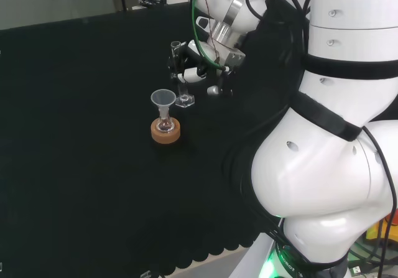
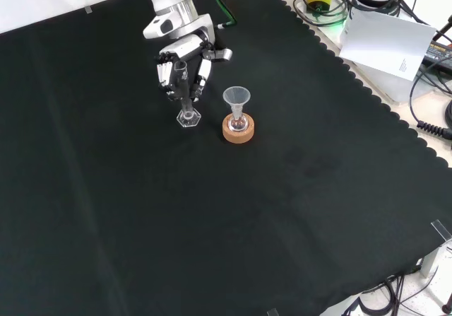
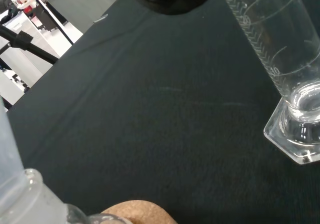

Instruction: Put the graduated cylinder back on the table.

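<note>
Black cloth [image 2: 212, 224] (bench); hand [image 2: 182, 65] curled rnd graduated cylinder [image 2: 186, 102], base just above cloth

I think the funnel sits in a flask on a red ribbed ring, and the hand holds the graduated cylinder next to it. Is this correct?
Not quite: the stand under the flask is a cork ring, not a red ribbed one, as the front view shows. The funnel does sit in the flask, and the hand holds the graduated cylinder next to it.

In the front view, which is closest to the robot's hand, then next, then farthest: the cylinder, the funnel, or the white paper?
1. Cylinder: right at the hand, between its fingers.
2. Funnel: to the hand's right, on the flask in the cork ring.
3. White paper: far right, off the cloth.
</note>
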